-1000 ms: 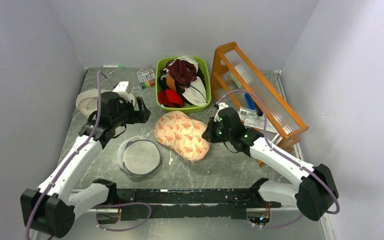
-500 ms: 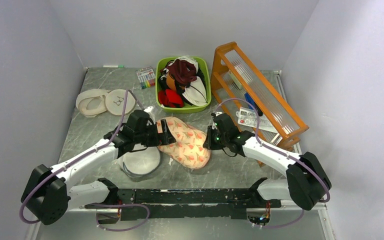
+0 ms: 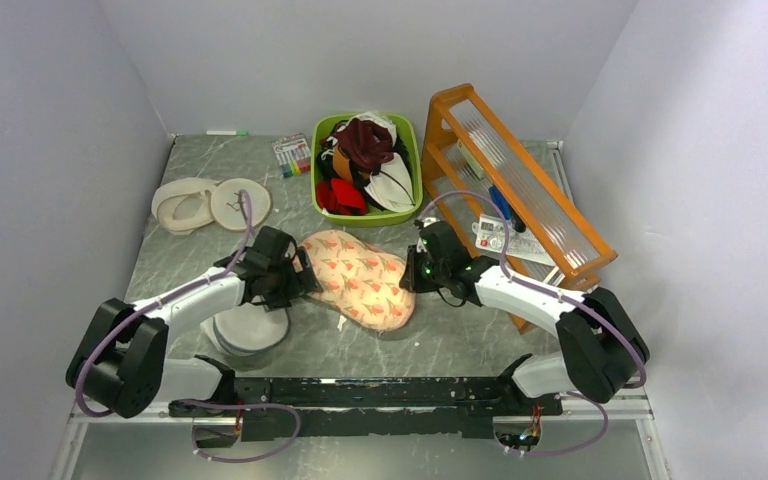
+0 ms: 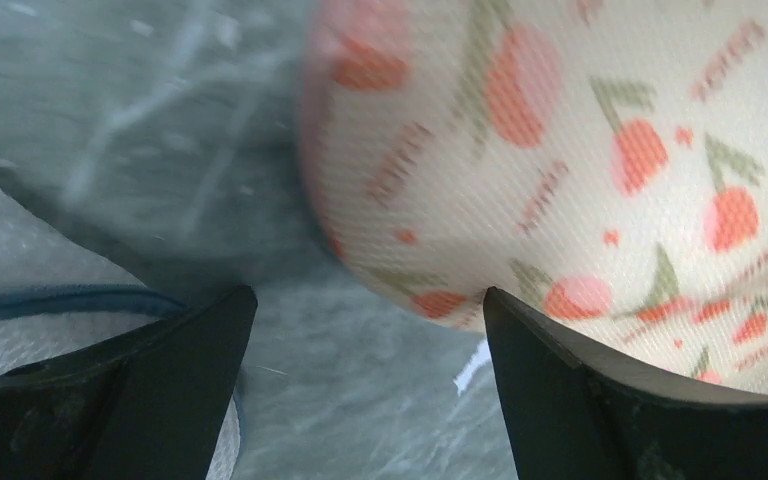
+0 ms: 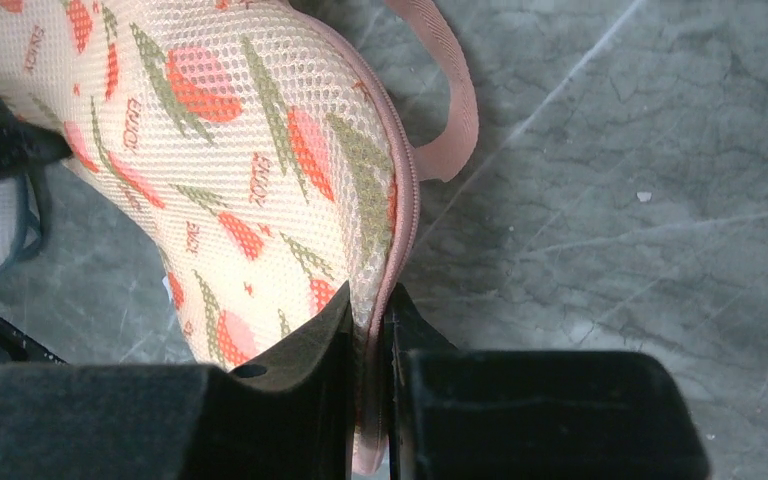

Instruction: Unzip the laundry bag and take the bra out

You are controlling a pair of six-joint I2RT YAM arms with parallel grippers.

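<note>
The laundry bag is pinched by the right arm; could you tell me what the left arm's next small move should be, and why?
Probably ease the open left fingers forward and close them on the rounded end of the laundry bag just ahead. The right fingers are shut on its pink zip edge, so bracing the bag should help unzipping.
</note>
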